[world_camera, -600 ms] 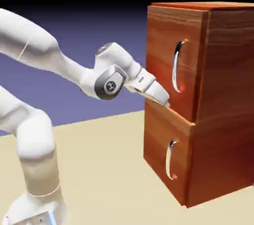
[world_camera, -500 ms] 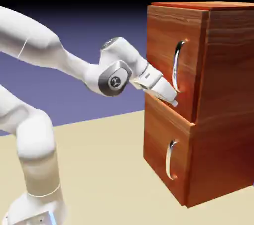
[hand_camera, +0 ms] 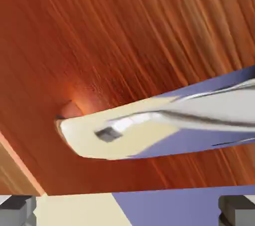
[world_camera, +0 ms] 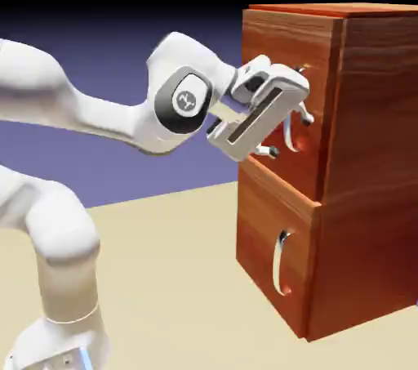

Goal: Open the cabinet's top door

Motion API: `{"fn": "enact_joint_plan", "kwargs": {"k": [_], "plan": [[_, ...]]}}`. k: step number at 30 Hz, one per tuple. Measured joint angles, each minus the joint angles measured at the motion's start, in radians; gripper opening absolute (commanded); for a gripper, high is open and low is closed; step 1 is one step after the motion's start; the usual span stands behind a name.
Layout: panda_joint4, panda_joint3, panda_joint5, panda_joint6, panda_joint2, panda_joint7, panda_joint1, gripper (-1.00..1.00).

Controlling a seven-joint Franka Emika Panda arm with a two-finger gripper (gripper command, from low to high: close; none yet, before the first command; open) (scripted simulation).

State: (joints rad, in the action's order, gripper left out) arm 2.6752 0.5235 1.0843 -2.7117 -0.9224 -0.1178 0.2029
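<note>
White arm segments [world_camera: 73, 111] rose from the exterior view's lower left and reached rightward across the tan bench [world_camera: 171, 278]. At the arm's end the hand [world_camera: 285, 130] was rolled so its two fingers [world_camera: 304, 113] stood spread wide apart, one above the other, pointing at the cabinet's front. They were near the lower part of the top door's handle [world_camera: 289, 115], with no contact I could confirm. Further right stood the cabinet [world_camera: 367, 164], reddish-brown wood grain, resting on the bench. Its top door [world_camera: 273, 58] looked shut, flush with the front. Below it was the lower door, with its shorter silver handle [world_camera: 278, 263].

Seen from the hand view, red wood grain filled most of the picture. The handle [hand_camera: 149, 130] crossed it as a broad mirrored bar, its left end meeting the wood, and the grey fingertips [hand_camera: 17, 209] sat far apart in the bottom corners.
</note>
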Motion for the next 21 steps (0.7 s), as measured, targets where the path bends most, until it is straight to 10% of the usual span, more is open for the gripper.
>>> {"fn": "enact_joint_plan", "kwargs": {"k": [21], "plan": [[-0.034, 0.391, 0.833, 0.012, -0.353, 0.913, 0.339, 1.00]]}}
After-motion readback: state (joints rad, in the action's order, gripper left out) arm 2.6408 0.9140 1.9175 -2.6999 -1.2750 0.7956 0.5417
